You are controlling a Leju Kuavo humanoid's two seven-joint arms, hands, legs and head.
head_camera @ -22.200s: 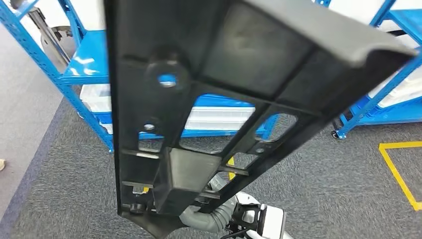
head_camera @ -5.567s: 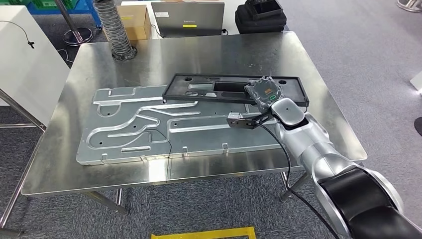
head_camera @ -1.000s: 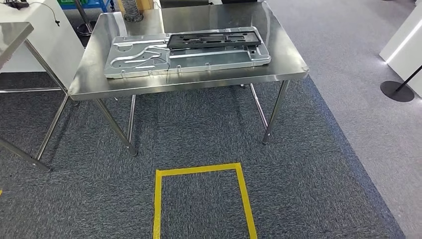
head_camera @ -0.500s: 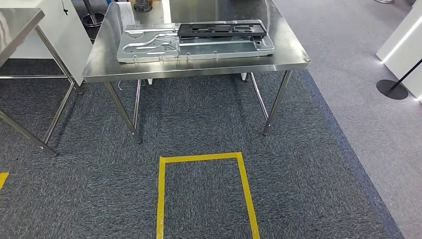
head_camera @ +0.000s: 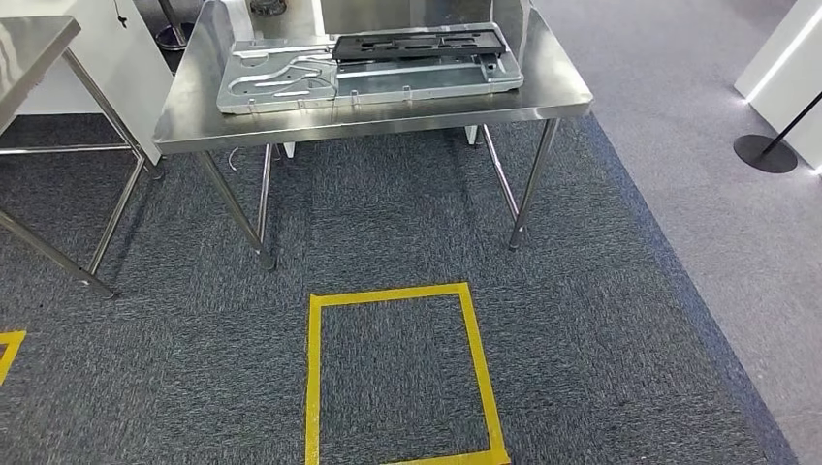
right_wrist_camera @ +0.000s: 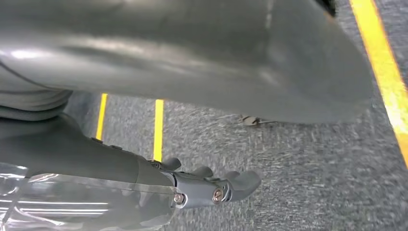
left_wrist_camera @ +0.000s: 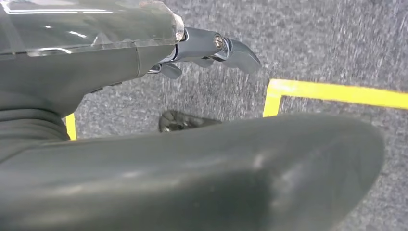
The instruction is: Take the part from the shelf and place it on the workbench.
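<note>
A steel counter (head_camera: pixel 388 114) is seen from the head view, standing on dark carpet (head_camera: pixel 582 320). A yellow taped rectangle (head_camera: pixel 312 387) is marked on the carpet in front of it. A second steel table (head_camera: pixel 29 44) is cut off at the left edge; a round black stand base (head_camera: pixel 771 153) sits on the paler floor at the right.

The part (head_camera: pixel 419 44) — a long black plastic frame with cut-outs — lies flat on a grooved silver plate (head_camera: pixel 291 82) on the counter, along the plate's far edge. Finer detail of the part cannot be made out at this range.

The left hand (left_wrist_camera: pixel 211 50) is seen in its wrist view hanging over the carpet, its dark fingers (left_wrist_camera: pixel 238 53) loosely curved with nothing between them — released. The right hand (right_wrist_camera: pixel 211 185) is likewise seen above the carpet, fingers (right_wrist_camera: pixel 243 182) apart and empty. The part is well apart from both sets of fingers. Yellow tape lines (right_wrist_camera: pixel 158 127) are seen beyond the fingers; both wrist views are blurred and much is blocked by grey covers.
</note>
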